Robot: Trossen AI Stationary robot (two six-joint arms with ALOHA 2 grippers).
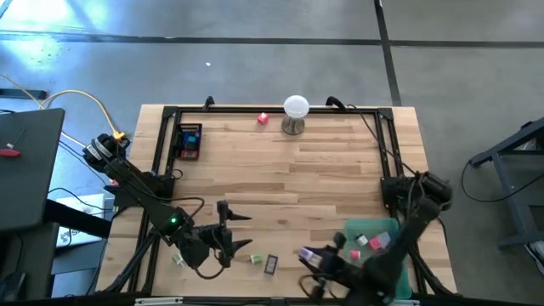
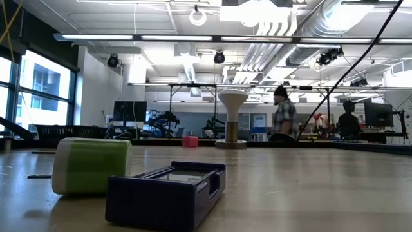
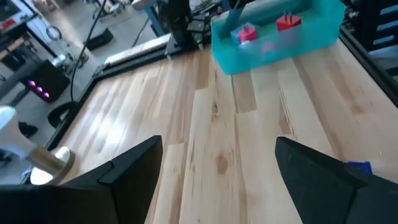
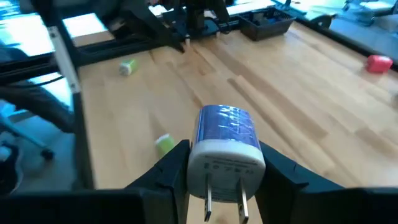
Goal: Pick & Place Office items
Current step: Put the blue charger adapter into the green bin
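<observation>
My right gripper (image 1: 308, 254) hovers near the table's front edge, left of the teal bin (image 1: 381, 229), shut on a small white plug adapter with a blue-purple end (image 4: 225, 134). My left gripper (image 1: 231, 214) stands open at the front left; nothing lies between its fingers (image 3: 124, 174). On the table rest a green-and-white piece (image 1: 255, 257), a black piece (image 1: 272, 264), another green piece (image 1: 178, 259) and a red piece (image 1: 263, 118). The bin holds red and pink pieces (image 3: 287, 22). My right gripper pinches the plug adapter between its two fingers (image 4: 168, 174), which lie on the two sides of its white prong end (image 4: 199, 163). They come nearly level from the table's right. The prongs face back toward the wrist, the blue-purple end points away, and the adapter is clear of the table.
A white flared lamp on a metal stand (image 1: 295, 110) stands at the far edge. A black tray with items (image 1: 189, 140) sits at the far left. A black frame (image 1: 161, 144) runs around the table. People stand in the room beyond (image 2: 283, 116).
</observation>
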